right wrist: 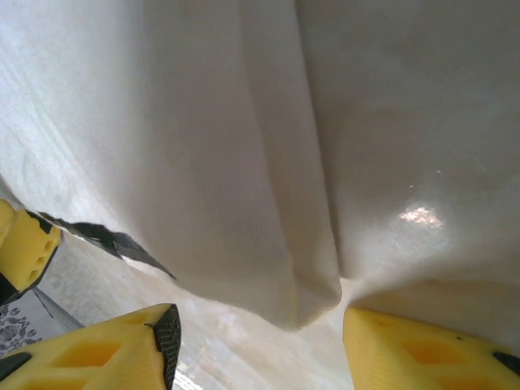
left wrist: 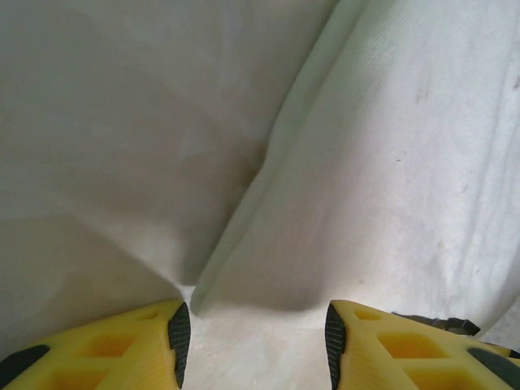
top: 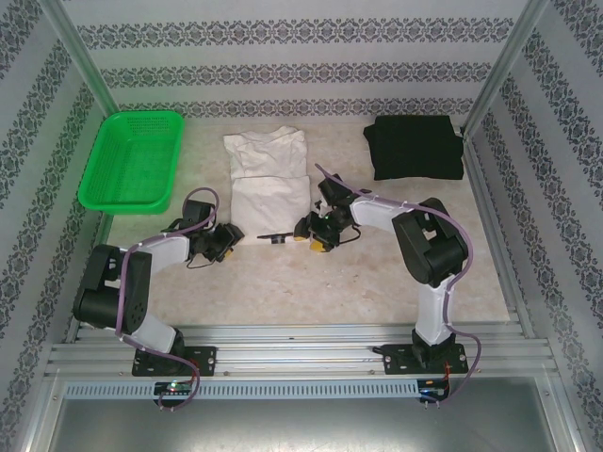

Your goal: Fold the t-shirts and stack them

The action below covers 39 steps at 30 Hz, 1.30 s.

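T-shirts: two, both folded flat on the pale table [top: 283,282]. A white one [top: 268,174] of soft, creased cloth lies at the middle back. A plain black one [top: 415,146] lies as a squarish block at the back right. One green mesh basket [top: 132,160] sits far left. The left gripper [left wrist: 256,345] and right gripper [right wrist: 260,337] stand with yellow jaws spread, at the white shirt's near edge.

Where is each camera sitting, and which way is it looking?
Top external: above and behind, looking down on the table, with the arm bases at the bottom.
Left wrist: rides its wrist, looking close at the white t-shirt past the left end effector.
Right wrist: rides its wrist, looking at that cloth past the right end effector.
Shared: all three see the white t-shirt.
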Tool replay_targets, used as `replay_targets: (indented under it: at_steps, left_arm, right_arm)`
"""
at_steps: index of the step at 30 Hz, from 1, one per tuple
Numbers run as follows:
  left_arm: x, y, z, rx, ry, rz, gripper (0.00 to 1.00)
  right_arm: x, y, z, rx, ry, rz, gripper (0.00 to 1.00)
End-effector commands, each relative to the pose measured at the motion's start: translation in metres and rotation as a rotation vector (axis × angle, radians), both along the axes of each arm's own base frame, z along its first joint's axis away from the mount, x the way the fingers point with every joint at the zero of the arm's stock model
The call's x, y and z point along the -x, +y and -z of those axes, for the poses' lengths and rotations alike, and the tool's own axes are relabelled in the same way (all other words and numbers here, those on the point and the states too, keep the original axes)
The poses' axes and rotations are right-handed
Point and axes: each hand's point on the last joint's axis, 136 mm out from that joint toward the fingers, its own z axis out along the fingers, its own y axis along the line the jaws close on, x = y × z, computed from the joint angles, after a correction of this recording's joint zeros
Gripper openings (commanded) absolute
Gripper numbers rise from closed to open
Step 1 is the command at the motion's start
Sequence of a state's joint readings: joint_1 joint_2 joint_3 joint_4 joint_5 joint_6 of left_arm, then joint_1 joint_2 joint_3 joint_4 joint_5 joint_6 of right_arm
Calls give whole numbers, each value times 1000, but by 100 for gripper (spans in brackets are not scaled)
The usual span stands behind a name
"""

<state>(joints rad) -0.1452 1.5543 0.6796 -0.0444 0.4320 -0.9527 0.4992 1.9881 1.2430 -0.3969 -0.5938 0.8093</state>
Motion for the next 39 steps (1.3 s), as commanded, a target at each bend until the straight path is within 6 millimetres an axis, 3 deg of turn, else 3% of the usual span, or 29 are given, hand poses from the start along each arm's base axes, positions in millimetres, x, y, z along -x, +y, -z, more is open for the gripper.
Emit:
replay_targets:
  at_steps: [1,8,19,23,33,39]
  left_arm:
    - [-31,-3,-14,-15,-87,-14,48]
    - [-40,-7,-13,-14,-74,7,40]
    - [-22,-7,-17,-17,-70,30,5]
    - [-9,-9,-28,-24,-80,56,0]
    - [54,-8,-40,11,-75,41,0]
    - [101,-3,-45,29,-48,23,0]
  right_arm:
    - [-30,4,10,11,-78,11,56]
    - [-42,10,10,15,-74,6,47]
    - [-48,9,0,10,-79,24,1]
    - [-42,6,-16,0,-86,26,0]
    - [19,3,-53,-24,-72,-1,0]
    - [87,12,-61,-12,-28,-52,0]
